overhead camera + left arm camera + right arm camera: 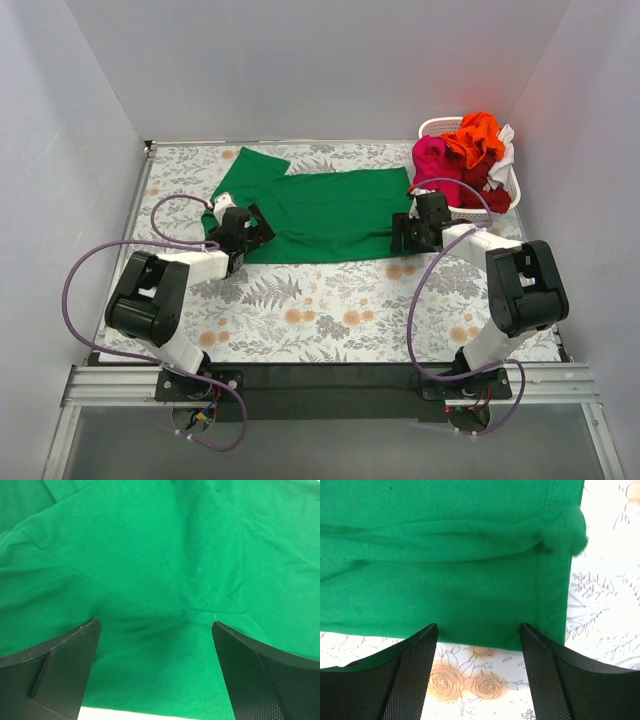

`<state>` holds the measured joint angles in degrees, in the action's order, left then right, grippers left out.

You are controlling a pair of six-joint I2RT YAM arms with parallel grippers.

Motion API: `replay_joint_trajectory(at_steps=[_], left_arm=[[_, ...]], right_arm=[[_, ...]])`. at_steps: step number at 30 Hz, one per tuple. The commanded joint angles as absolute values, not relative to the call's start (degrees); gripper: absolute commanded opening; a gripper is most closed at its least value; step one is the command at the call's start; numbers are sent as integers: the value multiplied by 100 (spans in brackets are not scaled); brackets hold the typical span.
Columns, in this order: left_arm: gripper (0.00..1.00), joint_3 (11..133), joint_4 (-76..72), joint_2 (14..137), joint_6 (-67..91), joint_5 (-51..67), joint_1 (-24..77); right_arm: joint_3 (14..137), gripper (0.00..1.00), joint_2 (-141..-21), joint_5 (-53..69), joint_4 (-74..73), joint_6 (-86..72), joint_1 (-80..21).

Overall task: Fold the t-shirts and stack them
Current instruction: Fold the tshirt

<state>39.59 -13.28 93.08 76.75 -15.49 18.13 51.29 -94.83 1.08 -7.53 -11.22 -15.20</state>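
Left gripper (155,640) and right gripper (478,640) gape empty over the shirt (320,212); a shallow pinch may catch only its top layer.

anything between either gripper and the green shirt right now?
Nothing visible. The left gripper, fingers open, sits right over the green t-shirt at its near edge. The right gripper, also open, is at the near hem corner. The basket of other shirts stands far right, outside both approaches.

Between the left claw (155,625) and the right claw (478,627) a green shirt (330,215) lies flat, leaving room above. Just beyond the right claw a heaped basket (432,127) stands.
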Motion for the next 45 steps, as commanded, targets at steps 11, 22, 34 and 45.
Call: replay_joint_trajectory(at_steps=[11, 22, 34, 45], left_arm=[[88, 3455, -440, 8781, 7778, -1986, 1784], [88, 3823, -597, 7796, 7532, -1531, 1810], [87, 3419, -1327, 7849, 7058, -993, 1978], [87, 3410, -1327, 8094, 6996, -984, 1978]], right_arm=[[4236, 62, -8509, 396, -1986, -1371, -1687], [5719, 63, -7996, -325, -2241, -1108, -1731], [6925, 58, -9746, -501, -1925, -739, -1731], [7172, 56, -10292, -44, -1863, -141, -1731]])
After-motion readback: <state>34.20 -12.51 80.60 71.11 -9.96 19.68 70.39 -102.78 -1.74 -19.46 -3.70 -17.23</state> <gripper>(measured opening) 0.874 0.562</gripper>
